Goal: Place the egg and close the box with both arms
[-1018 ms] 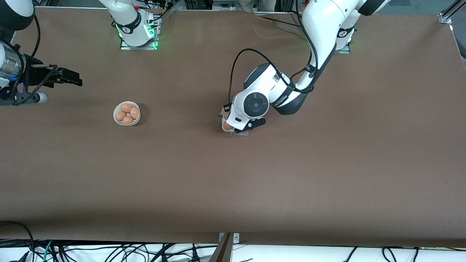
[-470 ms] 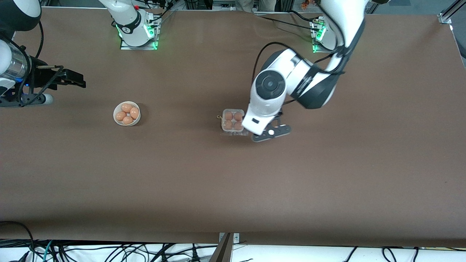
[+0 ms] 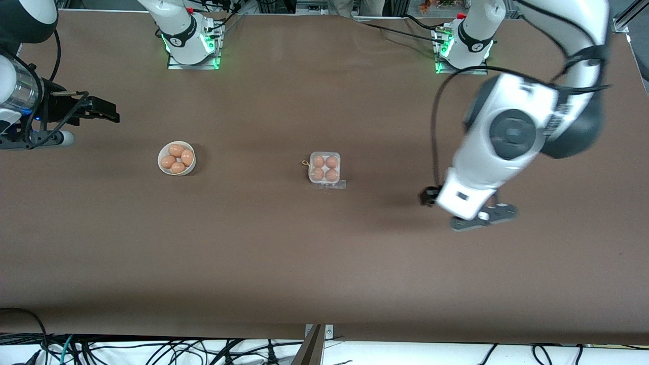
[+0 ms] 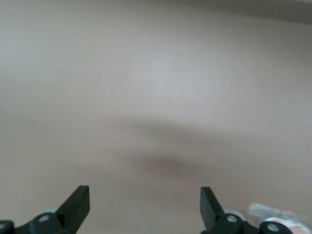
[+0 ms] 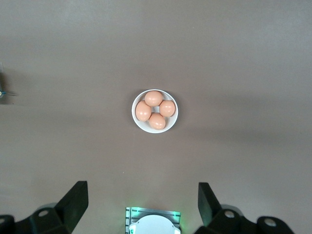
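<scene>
The box point(image 3: 324, 170) stands mid-table with its clear lid down over several orange-brown eggs point(image 3: 318, 161) that fill its cells. My left gripper point(image 3: 479, 215) is up over bare table toward the left arm's end, well away from the box. In the left wrist view it point(image 4: 145, 195) is open and empty, with only the brown table under it. My right gripper point(image 3: 99, 109) waits at the right arm's end of the table. In the right wrist view it point(image 5: 143, 192) is open and empty.
A round white bowl point(image 3: 161, 170) with several more eggs point(image 3: 177, 157) sits toward the right arm's end; it also shows in the right wrist view point(image 5: 138, 124). The arm bases point(image 3: 191, 45) stand along the table edge farthest from the front camera.
The left arm has lifted off the box and swung toward its own end of the table, uncovering the box. The right arm has barely moved.
</scene>
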